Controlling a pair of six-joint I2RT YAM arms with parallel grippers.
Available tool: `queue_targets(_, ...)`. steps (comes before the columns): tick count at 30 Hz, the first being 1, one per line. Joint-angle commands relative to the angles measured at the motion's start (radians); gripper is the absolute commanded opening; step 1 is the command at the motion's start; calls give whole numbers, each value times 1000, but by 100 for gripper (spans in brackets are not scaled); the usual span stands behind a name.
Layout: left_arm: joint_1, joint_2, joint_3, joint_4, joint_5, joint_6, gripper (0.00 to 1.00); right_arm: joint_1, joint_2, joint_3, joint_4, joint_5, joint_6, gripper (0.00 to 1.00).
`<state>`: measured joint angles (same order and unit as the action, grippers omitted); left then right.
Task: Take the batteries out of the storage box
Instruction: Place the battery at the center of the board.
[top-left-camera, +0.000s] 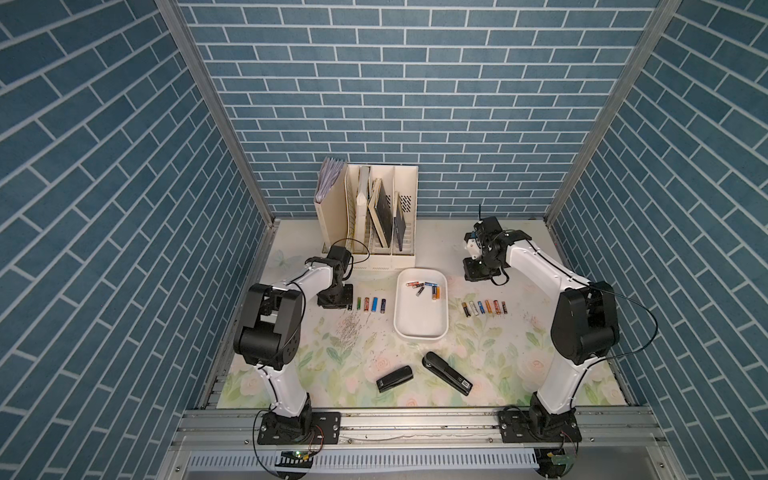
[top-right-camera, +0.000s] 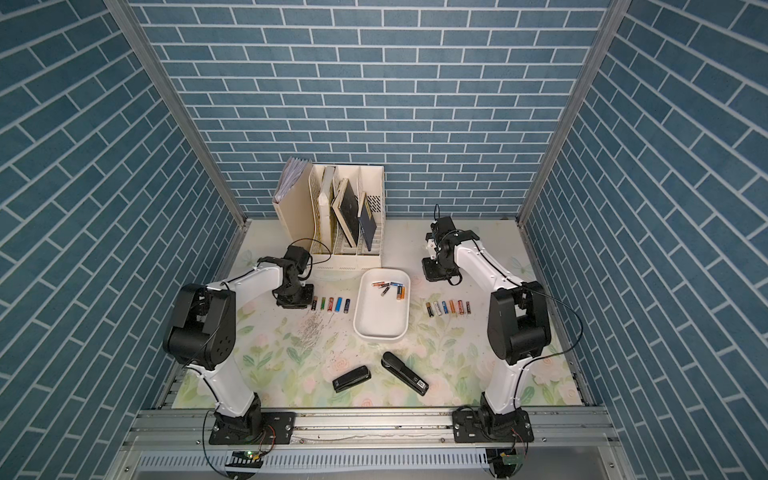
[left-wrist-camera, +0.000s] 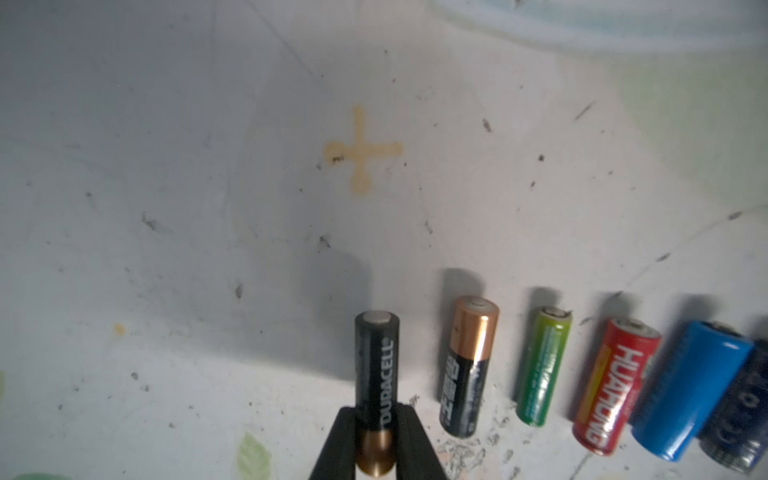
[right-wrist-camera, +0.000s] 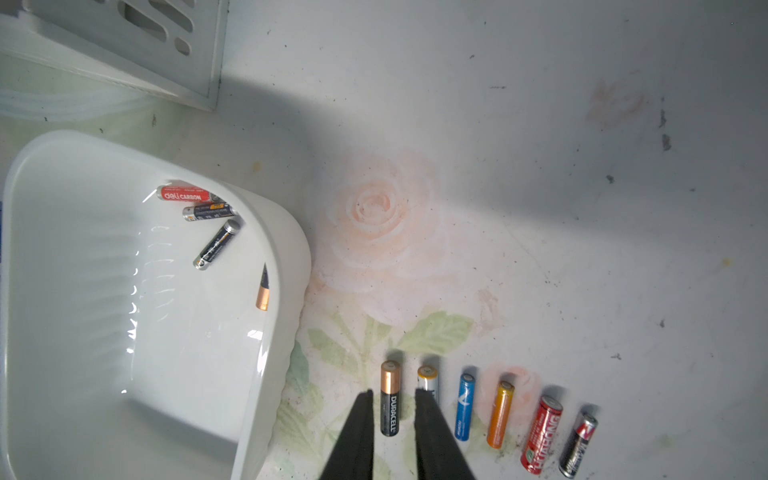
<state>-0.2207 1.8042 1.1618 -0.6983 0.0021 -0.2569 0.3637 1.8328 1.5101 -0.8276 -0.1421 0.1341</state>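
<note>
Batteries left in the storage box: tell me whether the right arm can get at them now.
Probably yes. The right gripper is empty, jaws slightly apart, beside the far end of the open-topped storage box; the batteries lie at that end, nothing between.

The storage box (right-wrist-camera: 291, 282) is glossy white plastic, smooth, with bright glints on its floor. The batteries (left-wrist-camera: 469, 365) beside it wear shiny printed wrappers and bare metal end caps. The table cover (left-wrist-camera: 208, 166) under them looks matt, scuffed and speckled with dark grit. The staplers (top-left-camera: 395, 378) near the box are black with a dull sheen.
</note>
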Motion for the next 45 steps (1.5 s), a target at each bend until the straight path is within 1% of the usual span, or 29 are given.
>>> queue_targets(1,9,10,-3,1,1,15,21,8,14,22,-26,13,30,22)
queue_targets(19,10,32,-31,19,10,11,23,9,11,12,-27,17,29,22)
queue_targets(26,11,30,-26,16,9,8,30,10,13,13,-26,16,29,22)
queue_targets(29,11,28,-24,15,8,5,30,10,11,13,-28,17,29,22)
queue_targets(39,11,1,11,-6,4,-7,33,10,6,11,-28,16,29,22)
queue_targets(45,11,-27,52,-39,-17,-16,35,16,0,20,-28,13,35,22)
